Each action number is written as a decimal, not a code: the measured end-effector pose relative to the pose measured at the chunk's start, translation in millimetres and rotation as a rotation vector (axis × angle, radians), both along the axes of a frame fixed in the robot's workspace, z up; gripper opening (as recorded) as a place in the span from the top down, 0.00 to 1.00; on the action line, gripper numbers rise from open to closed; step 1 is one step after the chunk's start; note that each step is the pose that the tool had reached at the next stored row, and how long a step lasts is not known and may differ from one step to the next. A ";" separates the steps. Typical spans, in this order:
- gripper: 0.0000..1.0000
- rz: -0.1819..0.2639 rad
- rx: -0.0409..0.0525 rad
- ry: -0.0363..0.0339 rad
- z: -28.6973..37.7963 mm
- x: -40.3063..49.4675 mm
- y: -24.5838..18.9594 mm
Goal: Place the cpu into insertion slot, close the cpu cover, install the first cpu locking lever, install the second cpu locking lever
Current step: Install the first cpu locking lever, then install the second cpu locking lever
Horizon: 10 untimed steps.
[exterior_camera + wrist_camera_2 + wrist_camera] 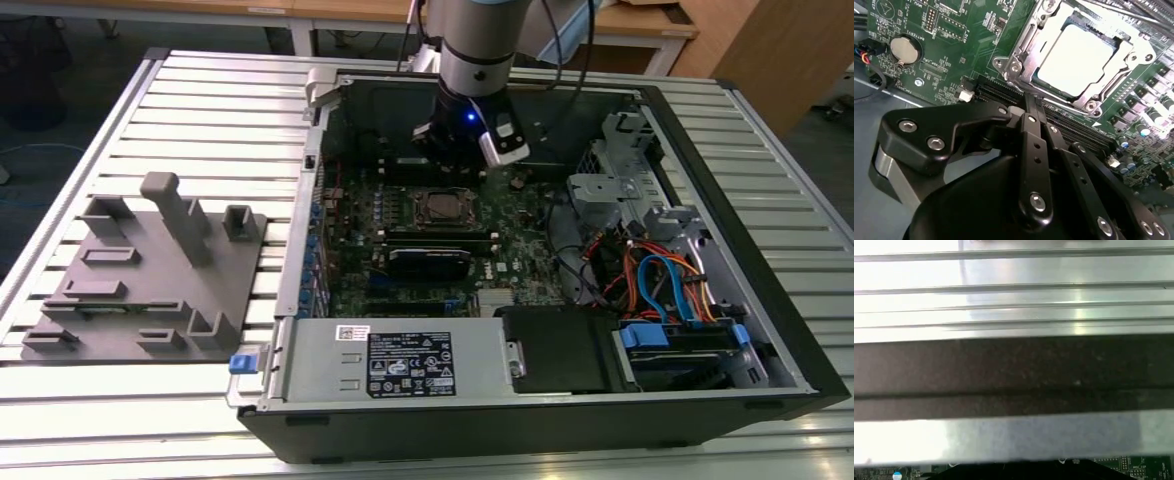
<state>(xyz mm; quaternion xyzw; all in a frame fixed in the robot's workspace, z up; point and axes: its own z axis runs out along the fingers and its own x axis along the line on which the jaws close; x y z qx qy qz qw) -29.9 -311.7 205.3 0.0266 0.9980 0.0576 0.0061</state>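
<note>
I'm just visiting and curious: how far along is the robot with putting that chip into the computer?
The cpu already sits in the insertion slot, and the cpu cover lies closed over its edges. The claw is shut and empty, its tip beside the socket's edge. Whether either locking lever is latched cannot be told, so the levers appear to be what's left.

The cpu (1079,60) sits in the insertion slot (445,207), under the cpu cover (1026,47).

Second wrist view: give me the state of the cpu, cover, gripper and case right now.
cpu: seated in the slot.
cover: down over the cpu's edges.
gripper: fingers shut, holding nothing, beside the slot.
case: lying on its side, open.
</note>
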 end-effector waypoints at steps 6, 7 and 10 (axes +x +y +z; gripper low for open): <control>0.90 0.000 -0.0032 0.0001 0.1 0.0 -1.4; 0.90 0.000 -0.0030 0.0000 0.0 0.0 -1.5; 0.90 0.000 -0.0031 0.0001 0.1 0.0 -1.5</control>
